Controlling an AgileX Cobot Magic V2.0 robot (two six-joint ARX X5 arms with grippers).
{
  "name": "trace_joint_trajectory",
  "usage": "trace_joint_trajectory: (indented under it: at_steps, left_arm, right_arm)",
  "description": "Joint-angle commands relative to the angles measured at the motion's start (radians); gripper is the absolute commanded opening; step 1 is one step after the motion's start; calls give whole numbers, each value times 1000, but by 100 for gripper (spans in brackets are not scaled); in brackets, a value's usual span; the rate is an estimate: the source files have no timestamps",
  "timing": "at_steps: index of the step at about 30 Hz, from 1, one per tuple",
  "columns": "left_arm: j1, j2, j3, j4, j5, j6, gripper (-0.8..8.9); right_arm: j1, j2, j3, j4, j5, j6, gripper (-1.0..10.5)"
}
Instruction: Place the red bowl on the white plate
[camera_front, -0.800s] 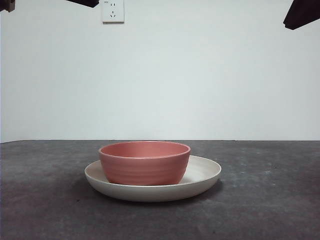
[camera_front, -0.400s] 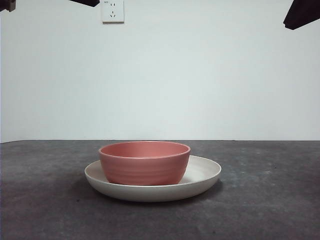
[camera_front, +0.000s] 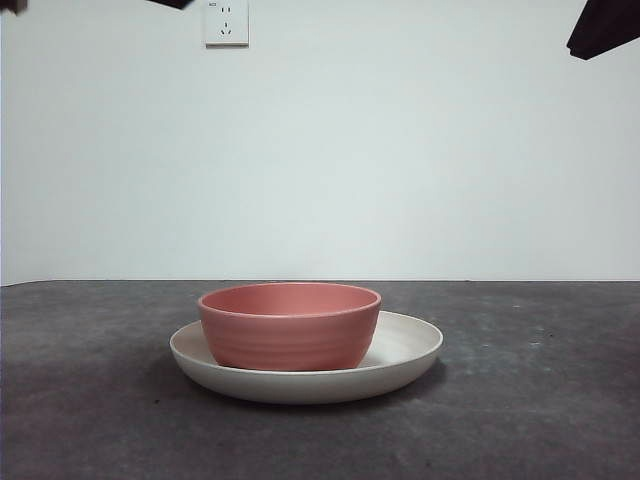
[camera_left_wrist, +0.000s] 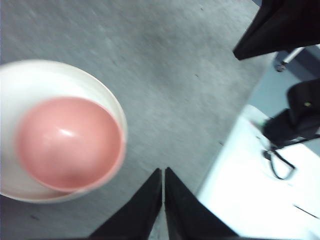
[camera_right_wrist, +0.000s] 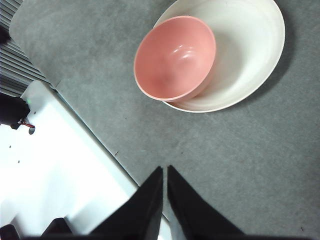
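Both end effectors closed, raised, smooth red bowl (camera_front: 289, 326) upright on white plate (camera_front: 405, 345)

A dark grey, mottled, matte table (camera_front: 540, 400) runs back to a plain white wall (camera_front: 400, 150). A white rectangular plastic wall socket (camera_front: 226, 21) sits high up there.

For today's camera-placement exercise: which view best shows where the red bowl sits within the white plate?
The right wrist view: it looks down sharply on the red bowl, set off-centre against one side of the white plate. The left wrist view shows the same bowl blurred, with the plate cut off. The front view shows mainly its smooth side.
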Motion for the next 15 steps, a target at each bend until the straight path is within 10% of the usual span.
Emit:
trace_joint_trajectory:
  at_steps: [1, 15]
  left_arm:
    - [48, -35, 6, 100, -76, 99, 9]
    - [560, -415, -304, 640, -274, 183, 9]
  right_arm:
    - [6, 5, 19, 6, -3, -12, 8]
    - [6, 5, 19, 6, -3, -12, 8]
